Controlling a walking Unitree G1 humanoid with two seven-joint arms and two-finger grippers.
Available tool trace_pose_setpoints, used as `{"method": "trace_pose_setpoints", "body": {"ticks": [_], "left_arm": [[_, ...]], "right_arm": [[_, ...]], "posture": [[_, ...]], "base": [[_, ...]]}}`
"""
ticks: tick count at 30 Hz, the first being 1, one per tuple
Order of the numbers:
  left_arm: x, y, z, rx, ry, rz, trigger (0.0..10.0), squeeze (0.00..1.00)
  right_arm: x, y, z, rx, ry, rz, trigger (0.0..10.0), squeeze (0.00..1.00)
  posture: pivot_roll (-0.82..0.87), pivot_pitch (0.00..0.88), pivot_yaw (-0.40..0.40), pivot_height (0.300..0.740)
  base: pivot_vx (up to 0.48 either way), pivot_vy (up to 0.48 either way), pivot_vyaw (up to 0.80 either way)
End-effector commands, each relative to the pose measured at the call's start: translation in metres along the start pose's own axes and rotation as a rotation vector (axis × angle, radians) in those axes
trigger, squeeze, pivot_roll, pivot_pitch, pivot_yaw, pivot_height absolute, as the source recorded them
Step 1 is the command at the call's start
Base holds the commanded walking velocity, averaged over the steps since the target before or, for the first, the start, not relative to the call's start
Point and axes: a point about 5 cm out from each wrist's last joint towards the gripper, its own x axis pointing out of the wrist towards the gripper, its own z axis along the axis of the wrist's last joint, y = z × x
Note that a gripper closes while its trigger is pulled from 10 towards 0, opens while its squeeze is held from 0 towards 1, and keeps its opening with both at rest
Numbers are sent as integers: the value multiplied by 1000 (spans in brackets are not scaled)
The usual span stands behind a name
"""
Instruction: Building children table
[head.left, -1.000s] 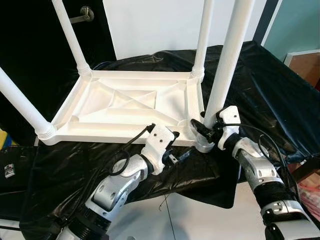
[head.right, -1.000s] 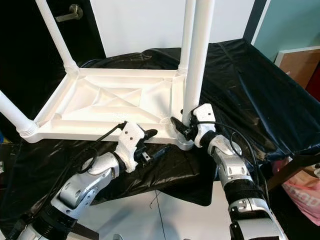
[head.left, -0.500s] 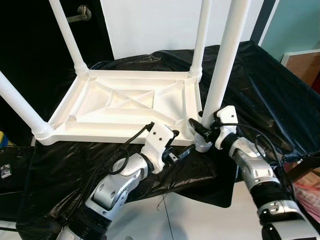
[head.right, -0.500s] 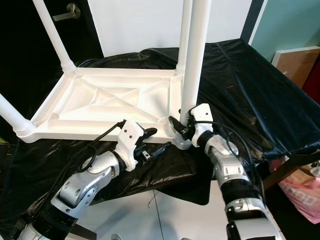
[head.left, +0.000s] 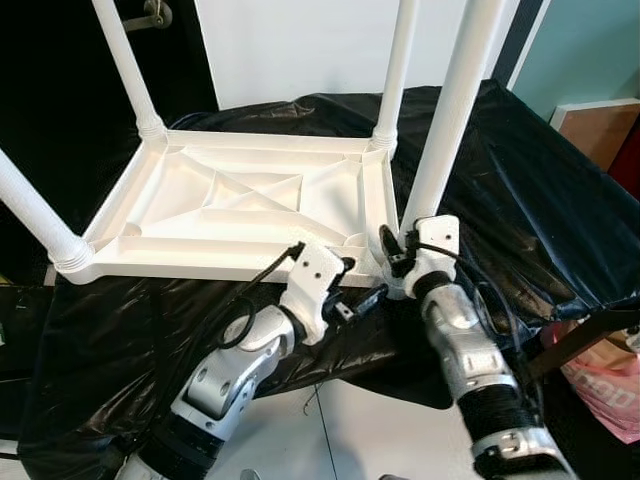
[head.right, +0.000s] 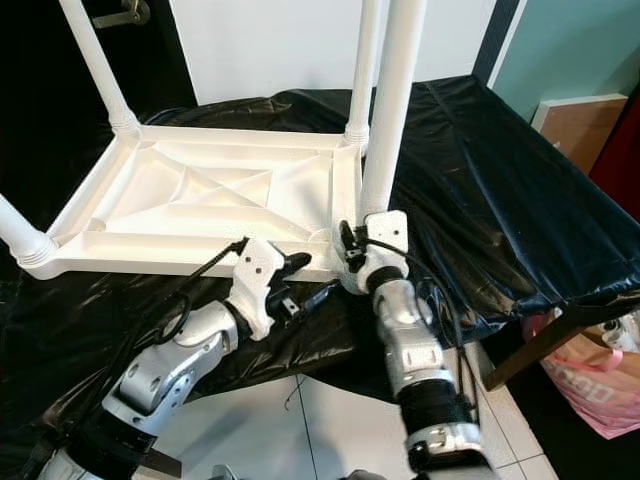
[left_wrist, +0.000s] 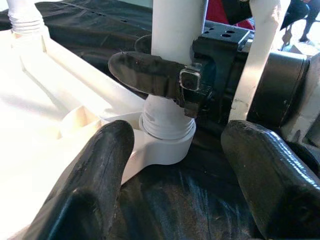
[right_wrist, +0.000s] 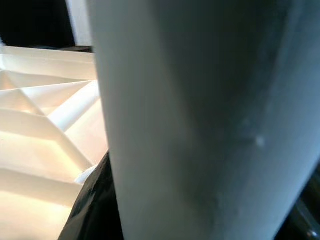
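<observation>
A white plastic children's table top (head.left: 240, 205) lies upside down on a table (head.left: 520, 170) draped in black sheeting, ribbed underside up, with white legs standing at its corners: one at the near left corner (head.left: 35, 215), one at the far left (head.left: 125, 65) and one at the far right (head.left: 395, 70). The left pincer (head.left: 352, 285) hovers at the top's near edge, its fingers (left_wrist: 100, 175) spread wide on either side of the near right corner socket, gripping nothing. Just to its right, the right pincer (head.left: 392, 255) is clamped on the base of the near right leg (head.left: 450, 110), which stands upright in that socket.
</observation>
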Motion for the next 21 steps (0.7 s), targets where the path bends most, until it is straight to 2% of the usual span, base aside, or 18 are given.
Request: {"method": "trace_pose_setpoints", "body": {"ticks": [1, 4, 12, 13, 21], "left_arm": [[-3, -3, -2, 0, 7, -50, 10000, 0], [-3, -5, -1, -4, 10, -52, 10000, 0], [-7, -5, -1, -7, 17, -55, 10000, 0], [-8, -4, -1, -5, 21, -56, 10000, 0], [-9, -4, 1, -9, 23, -65, 10000, 0]], "right_arm": [[-11, 2, -26, 10, 127, -71, 10000, 0], [-14, 9, -25, 27, 121, -82, 10000, 0], [-17, 13, -25, 30, 118, -82, 10000, 0], [-18, 13, -23, 26, 105, -75, 10000, 1000], [-22, 14, -14, 20, 44, -9, 10000, 1000]], "posture": [[-18, 128, -37, 740], [-5, 130, -29, 740], [1, 141, -15, 740], [2, 142, -10, 740], [-11, 143, 0, 740]], "base": [[0, 0, 0], [0, 0, 0], [0, 0, 0], [0, 0, 0], [0, 0, 0]]}}
